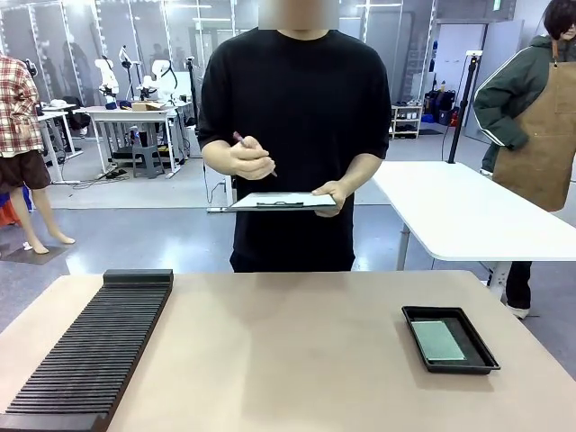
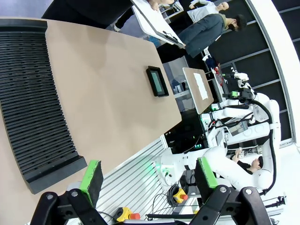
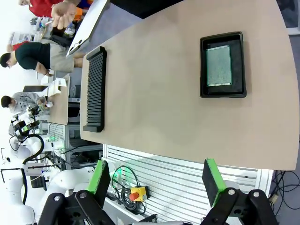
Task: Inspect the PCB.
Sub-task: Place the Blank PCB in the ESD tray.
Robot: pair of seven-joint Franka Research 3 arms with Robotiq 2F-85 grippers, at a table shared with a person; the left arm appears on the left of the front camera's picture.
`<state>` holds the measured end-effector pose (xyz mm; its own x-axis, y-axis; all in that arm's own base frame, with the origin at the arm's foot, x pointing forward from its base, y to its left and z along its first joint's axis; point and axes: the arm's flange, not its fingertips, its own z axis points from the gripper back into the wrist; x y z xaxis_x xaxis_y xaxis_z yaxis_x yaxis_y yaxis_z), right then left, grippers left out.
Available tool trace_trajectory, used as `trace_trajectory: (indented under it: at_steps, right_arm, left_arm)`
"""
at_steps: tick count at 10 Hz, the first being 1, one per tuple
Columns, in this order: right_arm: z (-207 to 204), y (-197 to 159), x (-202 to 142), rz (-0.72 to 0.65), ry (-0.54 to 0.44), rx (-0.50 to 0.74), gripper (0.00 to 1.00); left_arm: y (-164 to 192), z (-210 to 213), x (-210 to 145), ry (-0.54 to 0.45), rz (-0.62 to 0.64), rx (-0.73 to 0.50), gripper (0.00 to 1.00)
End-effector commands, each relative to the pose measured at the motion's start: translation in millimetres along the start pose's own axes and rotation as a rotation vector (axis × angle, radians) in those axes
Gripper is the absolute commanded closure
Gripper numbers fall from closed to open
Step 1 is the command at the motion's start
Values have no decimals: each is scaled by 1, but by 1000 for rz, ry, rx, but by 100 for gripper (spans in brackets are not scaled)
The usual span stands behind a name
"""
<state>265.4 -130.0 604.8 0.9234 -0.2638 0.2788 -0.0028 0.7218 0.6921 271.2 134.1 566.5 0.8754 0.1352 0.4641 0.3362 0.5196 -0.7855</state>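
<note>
Hovering back from the table, our left gripper (image 2: pixel 145 180) and right gripper (image 3: pixel 157 180) had jaws spread, empty. We judged the PCB (image 3: pixel 219 65), flat inside the black tray (image 1: pixel 414 315), could slip from a pinch against its wall.

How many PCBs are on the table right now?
1. The PCB lies flat in the black tray at the table's right side. Boards beneath it would be hidden.
</note>
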Motion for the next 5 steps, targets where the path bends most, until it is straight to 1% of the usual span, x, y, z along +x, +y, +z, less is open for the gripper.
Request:
trace_trajectory:
  at_steps: [1,5]
  right_arm:
    - [1,0,0,1,7,4,0]
    - [1,0,0,1,7,4,0]
  left_arm:
    - [-2,1,0,7,2,14,0]
    - [-2,1,0,7,2,14,0]
